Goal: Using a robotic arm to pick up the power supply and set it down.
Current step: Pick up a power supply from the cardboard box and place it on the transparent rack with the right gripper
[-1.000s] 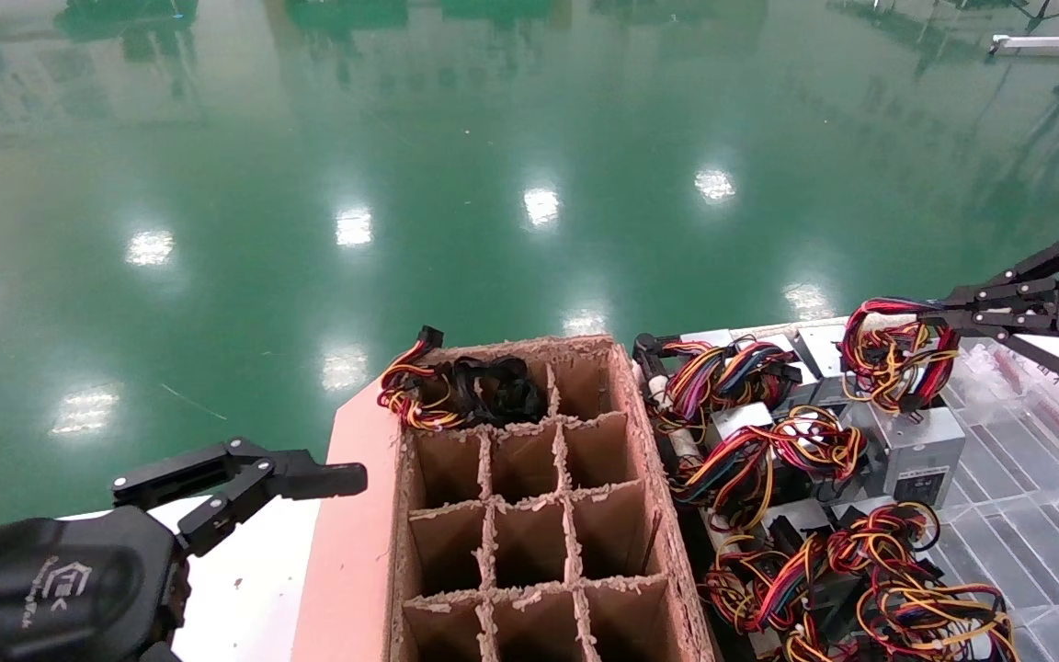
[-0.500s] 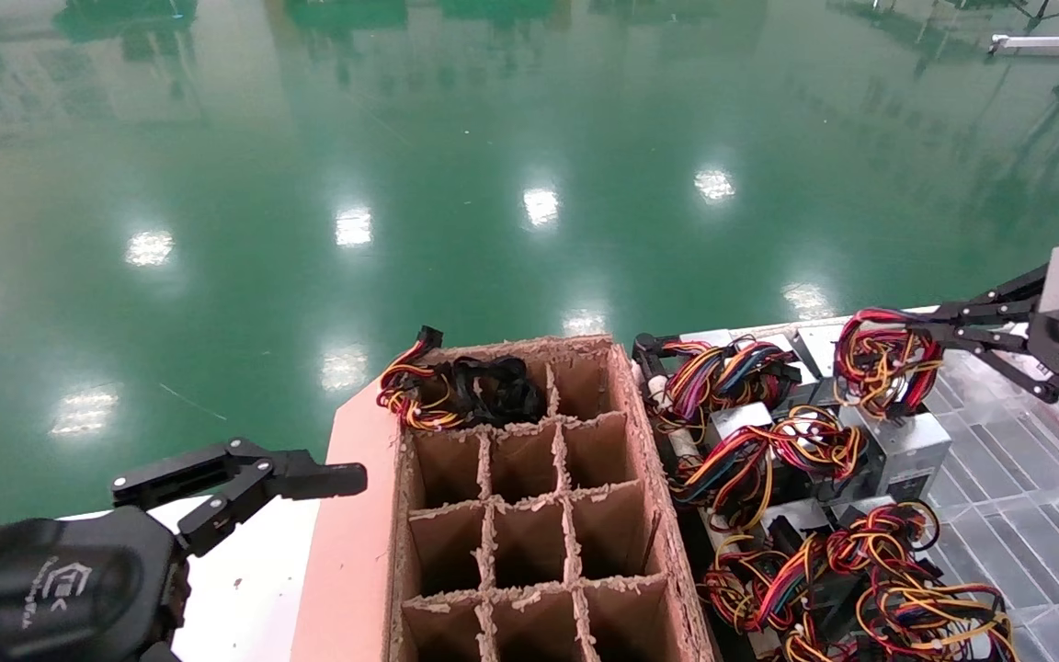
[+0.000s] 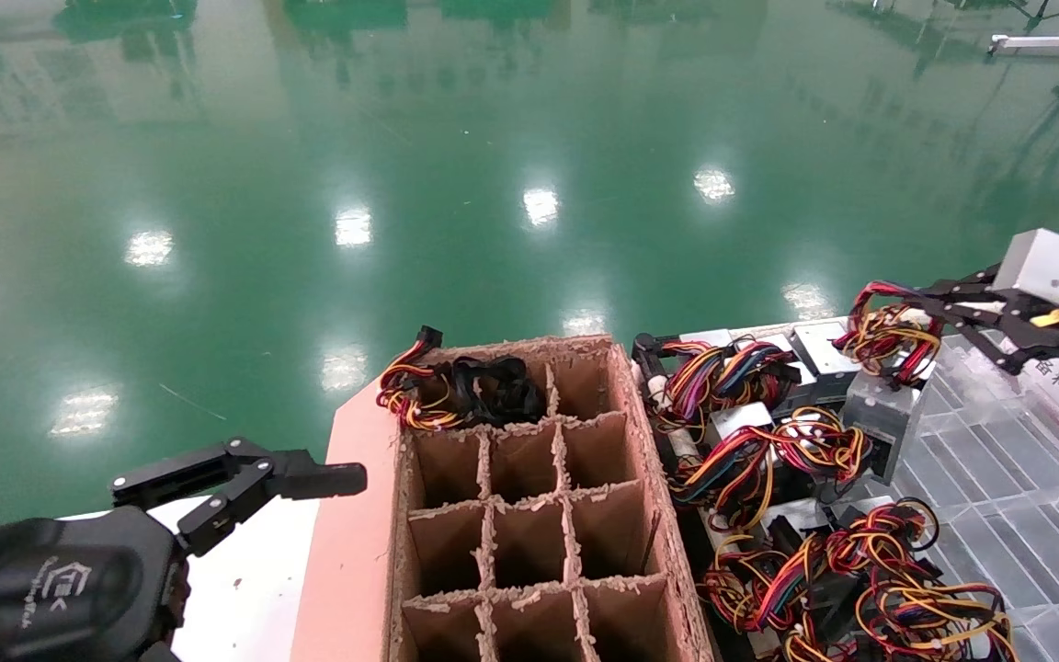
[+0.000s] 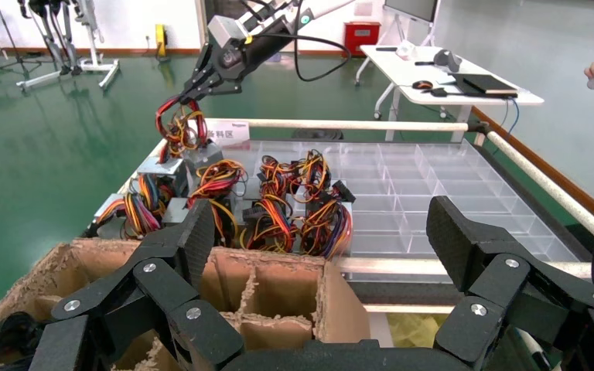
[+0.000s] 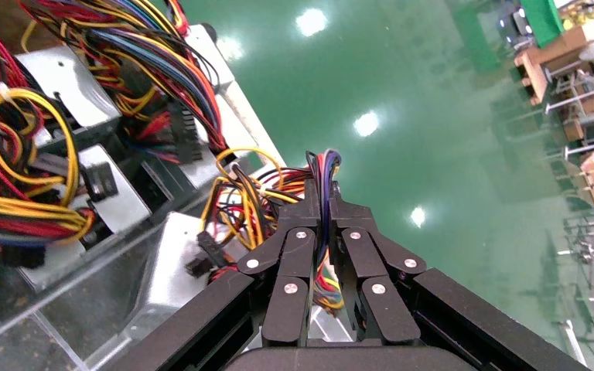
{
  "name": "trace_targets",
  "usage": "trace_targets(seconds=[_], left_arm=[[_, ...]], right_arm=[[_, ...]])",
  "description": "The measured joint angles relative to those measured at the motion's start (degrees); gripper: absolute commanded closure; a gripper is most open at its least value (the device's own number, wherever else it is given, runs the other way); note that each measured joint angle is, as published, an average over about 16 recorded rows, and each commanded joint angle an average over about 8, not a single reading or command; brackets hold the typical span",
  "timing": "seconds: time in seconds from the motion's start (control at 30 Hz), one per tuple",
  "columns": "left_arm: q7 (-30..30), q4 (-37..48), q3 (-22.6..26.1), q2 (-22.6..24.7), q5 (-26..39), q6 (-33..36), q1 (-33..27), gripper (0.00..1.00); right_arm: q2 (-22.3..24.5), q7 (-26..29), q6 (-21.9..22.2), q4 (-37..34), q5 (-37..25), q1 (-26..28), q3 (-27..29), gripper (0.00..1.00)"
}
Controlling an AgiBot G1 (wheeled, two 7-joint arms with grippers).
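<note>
My right gripper [image 3: 908,305] is shut on the red, yellow and black wire bunch [image 3: 888,338] of a silver-grey power supply [image 3: 875,416], which hangs tilted below it over the back of the clear tray. In the right wrist view the fingertips [image 5: 309,207] of the gripper [image 5: 322,197] pinch the wires, with the metal box [image 5: 172,267] beneath. The left wrist view shows that arm [image 4: 241,48] far off, holding the bunch [image 4: 178,127]. My left gripper [image 3: 309,485] is parked open at the lower left beside the cardboard grid, nothing between its fingers [image 4: 192,239].
A brown cardboard divider grid [image 3: 529,501] stands in the middle, with one wire bundle [image 3: 461,391] in its far-left cell. Several more power supplies with tangled wires [image 3: 759,450] crowd the left side of the clear compartment tray [image 3: 1035,496].
My right gripper has come down and turned, keeping hold of the wire bunch. The power supply has swung slightly left. The left arm has not moved.
</note>
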Motion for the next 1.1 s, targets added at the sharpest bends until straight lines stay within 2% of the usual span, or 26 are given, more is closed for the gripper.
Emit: trace_targets(seconds=[0.5,1.1], left_arm=[[0.0,0.0,0.0,0.0,0.0,0.0,0.0,0.0],[0.0,0.0,0.0,0.0,0.0,0.0,0.0,0.0]], right_arm=[[1.1,0.0,-3.8,0.2,1.0,-0.9,0.7,1.0],[7.6,0.0,-6.3,-0.6,-1.6,-0.5,-1.2,1.0]])
